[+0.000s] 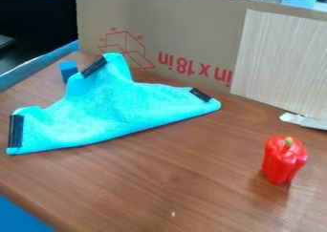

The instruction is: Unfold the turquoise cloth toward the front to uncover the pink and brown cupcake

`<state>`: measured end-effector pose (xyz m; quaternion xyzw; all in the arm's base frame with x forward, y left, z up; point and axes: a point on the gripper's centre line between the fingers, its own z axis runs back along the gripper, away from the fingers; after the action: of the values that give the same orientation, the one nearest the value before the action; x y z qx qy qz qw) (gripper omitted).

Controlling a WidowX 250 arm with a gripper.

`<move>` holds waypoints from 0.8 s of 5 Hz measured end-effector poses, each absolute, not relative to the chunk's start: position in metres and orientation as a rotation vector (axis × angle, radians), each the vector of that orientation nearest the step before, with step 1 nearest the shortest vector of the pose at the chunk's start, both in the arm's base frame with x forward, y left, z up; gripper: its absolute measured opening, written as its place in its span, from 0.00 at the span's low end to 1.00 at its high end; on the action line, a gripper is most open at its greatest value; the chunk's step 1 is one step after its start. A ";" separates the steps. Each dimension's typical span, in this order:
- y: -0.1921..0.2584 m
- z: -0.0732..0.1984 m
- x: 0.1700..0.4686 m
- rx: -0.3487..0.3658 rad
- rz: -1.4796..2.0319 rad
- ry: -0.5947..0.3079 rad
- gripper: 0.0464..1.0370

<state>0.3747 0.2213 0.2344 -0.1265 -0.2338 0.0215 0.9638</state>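
A turquoise cloth point(118, 109) lies partly folded on the left and middle of the brown wooden table point(191, 178). Black strips mark three of its corners: one at the far left, one at the top and one at the right. Just behind the cloth's upper left edge stands a small blue block point(68, 70), its lower part partly hidden by the cloth. A red toy bell pepper point(283, 159) with a green stem stands upright on the right, apart from the cloth.
A cardboard sheet point(185, 40) with red print walls off the table's back. A pale wood-grain panel point(284, 59) leans at the right, with a torn white scrap point(304, 121) at its foot. A blue edge point(38, 64) runs along the upper left.
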 end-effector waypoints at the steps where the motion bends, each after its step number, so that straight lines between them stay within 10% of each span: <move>1: 0.224 0.216 0.377 -0.284 0.056 -0.438 0.96; 4: 0.222 0.135 0.383 -0.171 -0.041 -0.370 0.96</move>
<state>0.3834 0.2220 0.1346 -0.0848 -0.1838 -0.0203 0.9791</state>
